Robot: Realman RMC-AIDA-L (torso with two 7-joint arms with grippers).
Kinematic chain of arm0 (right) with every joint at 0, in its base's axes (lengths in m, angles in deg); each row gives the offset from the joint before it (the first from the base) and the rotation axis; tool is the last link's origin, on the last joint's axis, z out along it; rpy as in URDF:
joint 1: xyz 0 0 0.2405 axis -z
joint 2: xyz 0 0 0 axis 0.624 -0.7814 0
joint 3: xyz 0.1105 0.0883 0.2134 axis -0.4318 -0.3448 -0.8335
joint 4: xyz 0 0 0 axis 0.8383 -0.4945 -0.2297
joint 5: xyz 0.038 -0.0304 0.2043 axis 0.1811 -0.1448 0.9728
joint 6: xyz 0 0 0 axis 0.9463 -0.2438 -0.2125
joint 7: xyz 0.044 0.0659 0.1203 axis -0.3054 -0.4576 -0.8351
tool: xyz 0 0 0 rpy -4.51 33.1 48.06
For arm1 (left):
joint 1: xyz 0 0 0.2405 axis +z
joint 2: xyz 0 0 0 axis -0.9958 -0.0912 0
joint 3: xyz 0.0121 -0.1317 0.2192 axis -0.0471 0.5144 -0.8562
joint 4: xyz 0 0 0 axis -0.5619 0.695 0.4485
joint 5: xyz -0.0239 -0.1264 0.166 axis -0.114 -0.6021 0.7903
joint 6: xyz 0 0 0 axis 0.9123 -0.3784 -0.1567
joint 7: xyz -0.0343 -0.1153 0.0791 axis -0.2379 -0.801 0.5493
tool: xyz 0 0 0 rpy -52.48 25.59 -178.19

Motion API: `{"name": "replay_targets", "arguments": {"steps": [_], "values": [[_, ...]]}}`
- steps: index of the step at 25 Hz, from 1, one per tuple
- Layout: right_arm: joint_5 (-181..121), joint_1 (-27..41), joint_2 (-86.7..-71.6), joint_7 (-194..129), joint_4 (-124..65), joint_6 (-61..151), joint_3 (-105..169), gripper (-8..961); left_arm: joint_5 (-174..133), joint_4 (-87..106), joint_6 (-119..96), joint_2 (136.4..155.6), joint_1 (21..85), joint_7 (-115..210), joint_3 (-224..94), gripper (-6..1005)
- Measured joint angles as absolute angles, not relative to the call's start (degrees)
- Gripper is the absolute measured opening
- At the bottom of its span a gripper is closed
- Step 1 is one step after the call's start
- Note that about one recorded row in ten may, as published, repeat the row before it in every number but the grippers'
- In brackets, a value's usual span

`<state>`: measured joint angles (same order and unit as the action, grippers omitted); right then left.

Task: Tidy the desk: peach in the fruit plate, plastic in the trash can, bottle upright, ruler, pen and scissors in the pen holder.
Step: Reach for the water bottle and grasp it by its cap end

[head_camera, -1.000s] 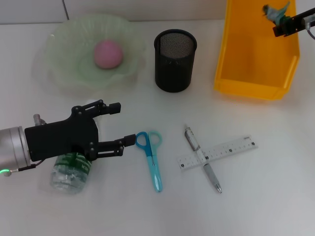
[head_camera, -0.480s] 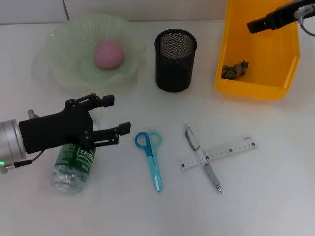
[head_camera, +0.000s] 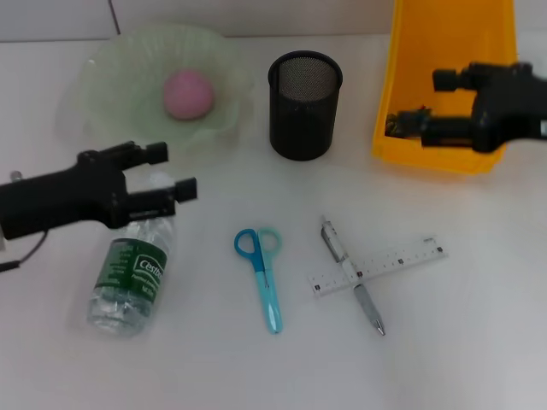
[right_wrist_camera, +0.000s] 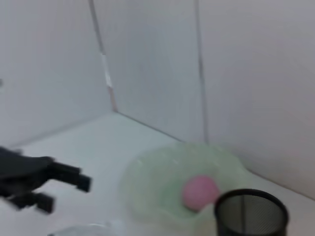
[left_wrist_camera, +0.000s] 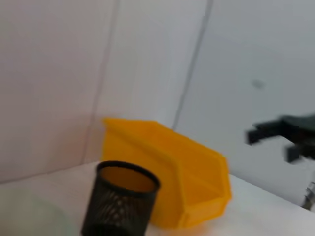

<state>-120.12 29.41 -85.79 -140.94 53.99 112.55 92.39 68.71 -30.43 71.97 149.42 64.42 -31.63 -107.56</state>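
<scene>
The clear bottle (head_camera: pixel 128 278) with a green label lies on its side at the front left. My left gripper (head_camera: pixel 169 171) hovers open just above its cap end, holding nothing. The pink peach (head_camera: pixel 188 92) sits in the green fruit plate (head_camera: pixel 111 128). Blue scissors (head_camera: pixel 261 275), the white ruler (head_camera: pixel 378 266) and the pen (head_camera: pixel 353 278) crossing it lie in front of the black mesh pen holder (head_camera: pixel 305 104). Over the yellow trash can (head_camera: pixel 444 154), my right gripper (head_camera: pixel 427 101) is open and empty. The plastic is hidden behind its lower finger.
The left wrist view shows the pen holder (left_wrist_camera: pixel 120 201), the trash can (left_wrist_camera: pixel 170 172) and the right gripper (left_wrist_camera: pixel 285 135) farther off. In the right wrist view are the plate (right_wrist_camera: pixel 157 187), peach (right_wrist_camera: pixel 199 189), pen holder (right_wrist_camera: pixel 251 214) and left gripper (right_wrist_camera: pixel 44 182).
The right gripper let the plastic drop into the trash can, then rose slightly and moved toward the can's near side. The left gripper drew back to the left, uncovering the lying bottle.
</scene>
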Motion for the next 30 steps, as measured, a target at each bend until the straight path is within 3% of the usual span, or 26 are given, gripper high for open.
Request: {"name": "replay_targets", "arguments": {"steps": [5, 11, 16, 30], "values": [[-105.3, 33.6, -85.67, -116.9, 37.4, 116.2, 91.4, 802, 69.2, -47.6, 68.2, 149.75, 69.0, -51.7, -111.8, 849], [-103.1, 29.4, -85.60, -105.9, 18.5, 123.7, 84.7, 802, 87.4, -75.9, 55.5, 149.73, 74.8, -86.2, -131.0, 849], [-103.2, 28.0, -85.61, -103.2, 12.9, 124.0, 82.6, 802, 109.7, -88.0, 54.3, 149.77, 73.7, -110.6, -144.6, 848], [-103.8, 27.1, -85.57, -102.3, 10.3, 123.1, 82.6, 801, 116.3, -76.4, 51.4, 150.27, 65.1, -116.8, -147.9, 846]]}}
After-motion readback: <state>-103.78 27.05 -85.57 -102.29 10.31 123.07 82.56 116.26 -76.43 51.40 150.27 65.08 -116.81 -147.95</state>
